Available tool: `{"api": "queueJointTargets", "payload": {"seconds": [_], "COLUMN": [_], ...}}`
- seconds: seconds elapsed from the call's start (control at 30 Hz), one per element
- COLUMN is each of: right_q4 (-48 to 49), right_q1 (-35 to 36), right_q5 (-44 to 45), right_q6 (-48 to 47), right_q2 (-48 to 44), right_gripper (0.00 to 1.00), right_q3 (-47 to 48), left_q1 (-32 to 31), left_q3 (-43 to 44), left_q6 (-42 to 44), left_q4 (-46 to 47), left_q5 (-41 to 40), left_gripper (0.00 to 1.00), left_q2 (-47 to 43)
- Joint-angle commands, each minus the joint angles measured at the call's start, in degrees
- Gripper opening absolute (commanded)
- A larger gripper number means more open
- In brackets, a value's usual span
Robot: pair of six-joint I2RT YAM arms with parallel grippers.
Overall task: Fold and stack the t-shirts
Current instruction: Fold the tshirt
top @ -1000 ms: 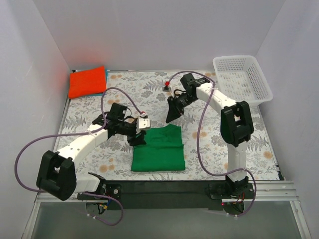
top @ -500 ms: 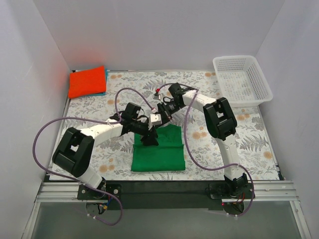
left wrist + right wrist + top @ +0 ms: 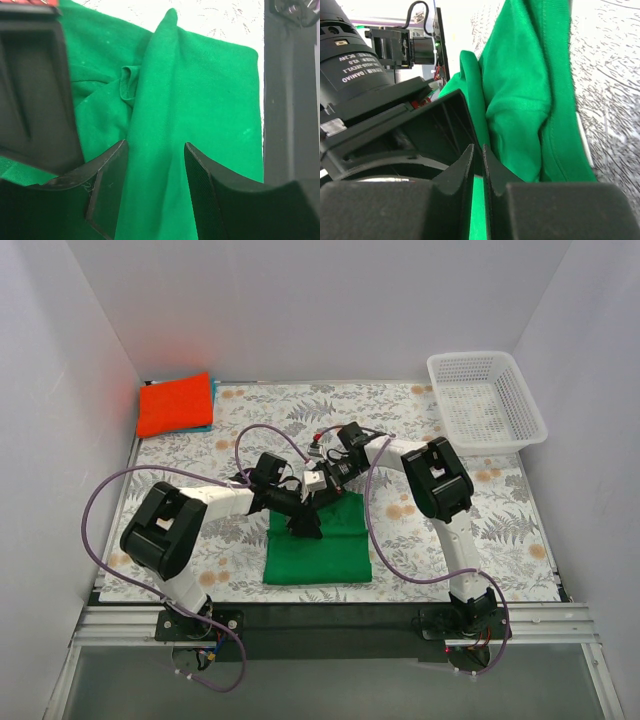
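Observation:
The bright green t-shirt [image 3: 330, 550] lies folded at the table's front centre. My left gripper [image 3: 303, 526] is down on its back-left part. In the left wrist view the gripper [image 3: 155, 165] is open, and its fingers [image 3: 107, 185] straddle a raised ridge of the green t-shirt [image 3: 215, 90]. My right gripper [image 3: 323, 492] is at the shirt's back edge, close against the left gripper. Its jaws [image 3: 478, 150] stand almost together, with green cloth [image 3: 520, 85] just beyond them. The orange-red t-shirt [image 3: 175, 405] lies folded at the back left. A blue edge [image 3: 213, 392] shows under it.
A white mesh basket [image 3: 487, 400] stands at the back right. White walls close in the table on three sides. The black rail [image 3: 330, 625] runs along the front edge. Purple cables loop from both arms over the floral cloth [image 3: 180, 540].
Both grippers have come together over the green shirt: the left arm swung right, the right arm moved left and nearer. The shirt itself has hardly shifted.

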Motion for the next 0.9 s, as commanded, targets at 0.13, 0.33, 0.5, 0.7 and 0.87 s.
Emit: {"api": "queueJointTargets", "payload": {"seconds": [0.13,0.33,0.5,0.7,0.87], "right_q4": [4.4,5.7,6.4,6.5,6.6], "right_q1": [1.5,1.6,1.6,1.6,1.6], "right_q5": [-1.3,-0.4,0.0,0.4,0.3], "right_q6": [2.3,2.6,2.2,1.4,1.1], "right_q2": [1.2,2.0,2.6,4.8,5.9], "right_gripper": [0.16,0.16,0.15,0.13,0.13], "right_q3": [-1.2,-2.6,-3.6,-4.3,-4.6], "left_q1": [0.0,-0.1,-0.1,-0.5,-1.1], "left_q3": [1.2,2.5,1.2,-1.5,-2.5], "left_q6": [-3.6,-5.5,-3.8,-2.2,-0.1], "left_q4": [2.8,1.5,1.0,1.2,1.1], "left_q5": [-1.4,-2.5,-0.3,-1.2,-2.6], "left_gripper": [0.49,0.52,0.35,0.14,0.0], "left_q2": [1.1,2.6,0.8,-5.2,-9.4]}}
